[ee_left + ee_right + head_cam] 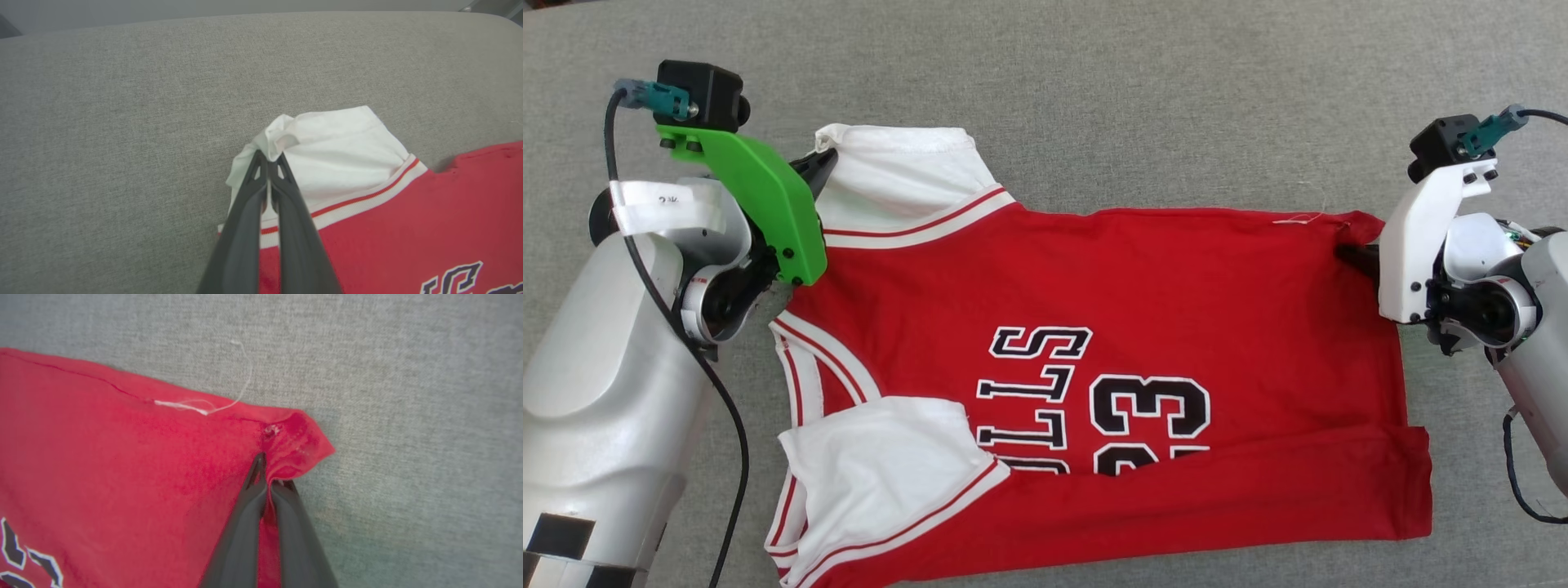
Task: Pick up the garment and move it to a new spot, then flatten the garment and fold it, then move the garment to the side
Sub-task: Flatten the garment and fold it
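The garment (1143, 286), a red jersey with white sleeves, is lying spread over the grey fabric worktop (1094, 82). It is taking up the middle and lower part of the head view, with its neck opening pointing to the left of the frame and its hem to the right.

The left gripper (269, 157) is sitting at the upper left of that view. Its fingers are pressing together and pinching the bunched outer corner of the upper white sleeve (898, 175), and in the left wrist view the white cloth is puckering around their tips. The right gripper (271, 471) is sitting at the right edge of the head view. Its fingers are likewise pressing together, pinching the upper right hem corner, where the red cloth is rising into a small peak. A loose white thread (204, 408) is trailing from the top edge near that corner onto the worktop.

A folded band of red cloth (1217, 490) is lying along the bottom of the garment. It is covering the lower part of the black "23" (1152, 408) and the lettering (1033, 384) below the "S" and two "L"s. The lower white sleeve (882, 465) is lying over the front at the lower left, where the bottom edge of the frame is cutting the garment off.

In the head view the green bracket (760, 204) is hiding most of the left fingers and the white bracket (1417, 245) most of the right ones. How many layers of cloth each pair is gripping is hard to make out
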